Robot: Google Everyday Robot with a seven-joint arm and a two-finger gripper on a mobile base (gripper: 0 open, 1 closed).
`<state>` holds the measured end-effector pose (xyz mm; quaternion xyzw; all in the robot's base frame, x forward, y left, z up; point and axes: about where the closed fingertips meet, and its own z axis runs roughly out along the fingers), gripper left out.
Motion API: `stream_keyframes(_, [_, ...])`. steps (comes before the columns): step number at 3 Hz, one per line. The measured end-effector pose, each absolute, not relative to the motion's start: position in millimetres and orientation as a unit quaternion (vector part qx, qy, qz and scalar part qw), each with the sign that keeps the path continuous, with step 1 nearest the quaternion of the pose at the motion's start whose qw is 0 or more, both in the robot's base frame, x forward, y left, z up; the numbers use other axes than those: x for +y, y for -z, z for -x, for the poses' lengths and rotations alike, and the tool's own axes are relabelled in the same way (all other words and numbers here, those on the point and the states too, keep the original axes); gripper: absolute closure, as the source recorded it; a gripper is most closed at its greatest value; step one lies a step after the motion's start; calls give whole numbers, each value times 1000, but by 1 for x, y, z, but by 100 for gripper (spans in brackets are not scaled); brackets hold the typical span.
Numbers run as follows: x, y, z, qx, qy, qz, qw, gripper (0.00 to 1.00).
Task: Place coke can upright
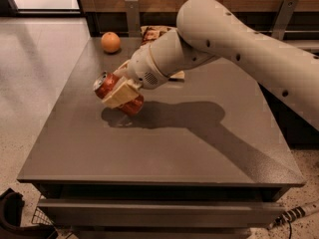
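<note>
The coke can (107, 85) is red with a silver top. It is held tilted, its silver top up and to the left, its lower end just above the grey table (164, 148) near the left middle. My gripper (121, 92) is shut on the can, one cream finger (119, 94) across its front. The wrist and arm reach in from the upper right. The can's shadow lies on the table right under it.
An orange (110, 42) sits at the table's far left corner. A brown-and-cream chip bag (155, 34) lies at the back, mostly hidden behind my arm. The table's left edge runs close to the can. A drawer front (154, 212) shows below the front edge.
</note>
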<state>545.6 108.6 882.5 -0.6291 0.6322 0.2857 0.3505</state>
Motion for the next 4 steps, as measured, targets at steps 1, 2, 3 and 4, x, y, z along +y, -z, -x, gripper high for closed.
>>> stream_keyframes(1, [102,-888,-549,610,-329,599,400,100])
stream_keyframes(2, [99,-893,-549,588,-373,569,437,100])
stream_keyframes(3, [99,-895,-547,575,-413,538,458,100])
stream_keyframes(4, [104,-898,-544,563,-440,516,472,100])
